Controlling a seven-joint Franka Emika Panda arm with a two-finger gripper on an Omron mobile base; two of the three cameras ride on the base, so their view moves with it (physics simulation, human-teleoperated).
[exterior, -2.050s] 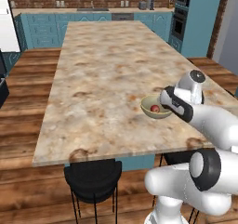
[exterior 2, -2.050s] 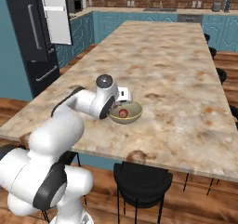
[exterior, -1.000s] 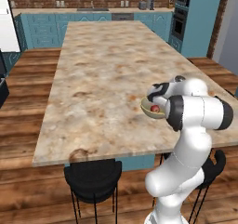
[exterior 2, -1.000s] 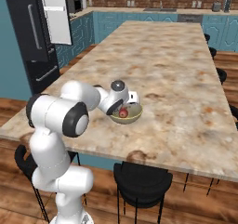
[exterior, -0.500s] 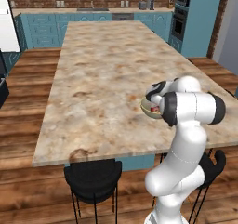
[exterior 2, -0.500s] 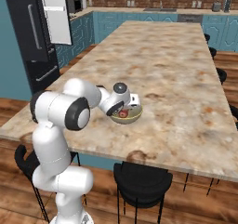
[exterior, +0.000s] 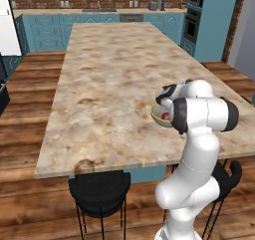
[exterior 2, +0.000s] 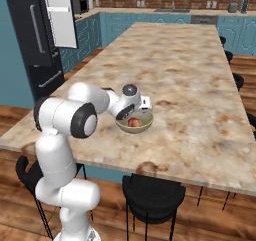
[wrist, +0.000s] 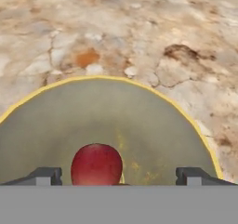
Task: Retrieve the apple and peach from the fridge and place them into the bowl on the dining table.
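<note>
Gripper [wrist: 118, 175] at lower frame, 2 fingertips spread wide clear of the apple [wrist: 96, 164], which rests inside the bowl [wrist: 153, 125] on the dining table [wrist: 139, 28]

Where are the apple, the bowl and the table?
apple [wrist: 96, 164], hand view, middle of its red skin.
bowl [wrist: 93, 111], hand view, bare inner wall above the apple.
table [exterior 2: 175, 60], right base view, bare marble top beyond the bowl.
</note>
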